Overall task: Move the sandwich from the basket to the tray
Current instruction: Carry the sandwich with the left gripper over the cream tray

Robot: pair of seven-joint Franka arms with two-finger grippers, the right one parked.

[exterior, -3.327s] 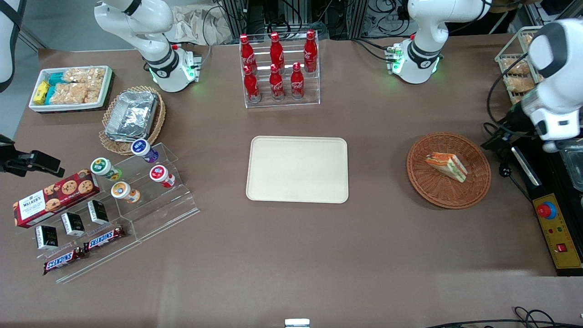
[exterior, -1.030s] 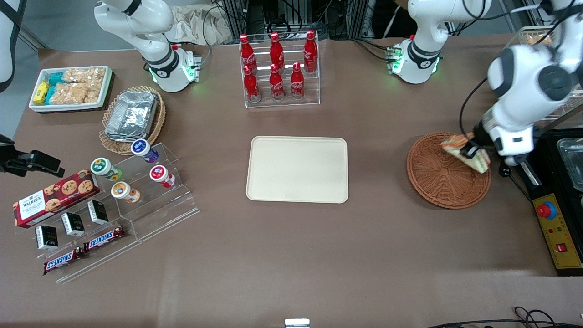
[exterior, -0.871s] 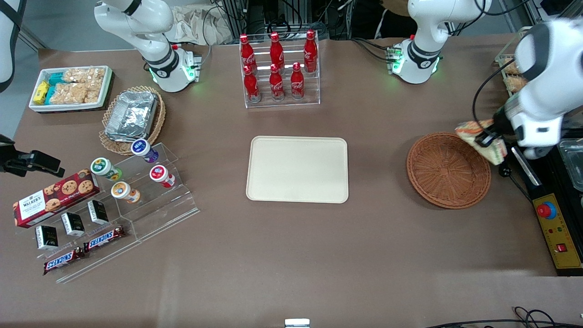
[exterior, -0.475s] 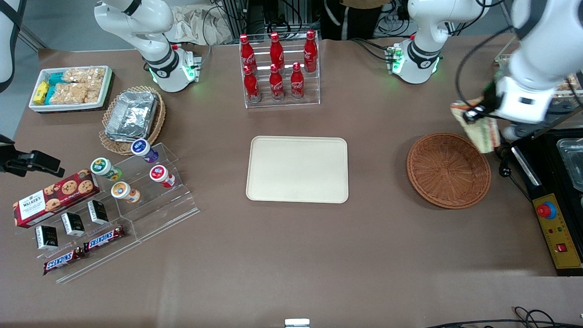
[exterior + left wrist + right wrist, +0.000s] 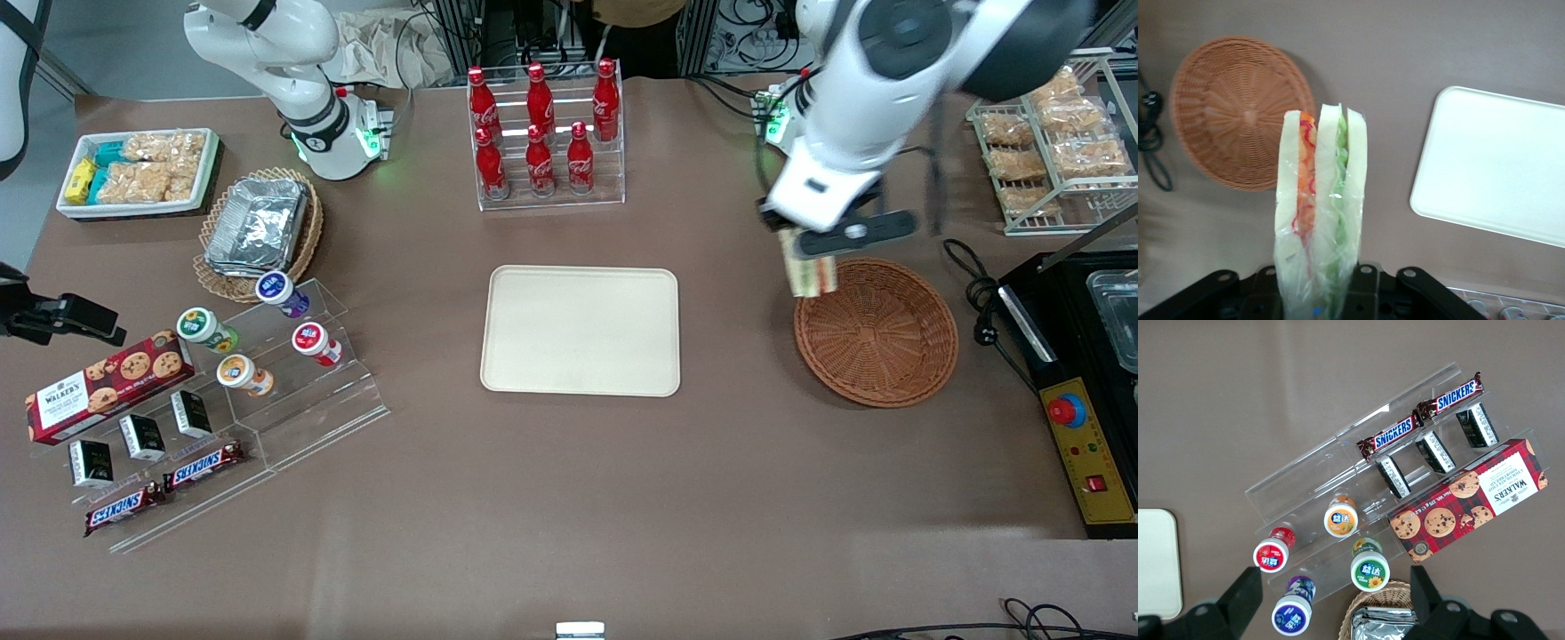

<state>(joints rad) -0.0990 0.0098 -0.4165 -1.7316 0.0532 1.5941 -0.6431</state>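
Fingers of the gripper (image 5: 807,242) are clamped on the sandwich (image 5: 812,275) — in the wrist view the wrapped wedge (image 5: 1319,213) stands up out of the black gripper body with its lower end pinched there, white bread outside, orange-red and green layers showing edge-on. The fingers' tips are hidden by the wrap and the bread, but the gap is narrow, held open by the sandwich.

From the front, the sandwich hangs in the air above the rim of the basket (image 5: 876,332), on the side facing the tray (image 5: 580,330). The basket holds nothing; the tray lies flat on the table (image 5: 569,498), well apart from the basket, with bare brown table between them.

Farther from the front camera than the tray stands a clear rack of red bottles (image 5: 543,124). Toward the working arm's end — a wire rack of snack packets (image 5: 1049,138) and a black box (image 5: 1080,391).
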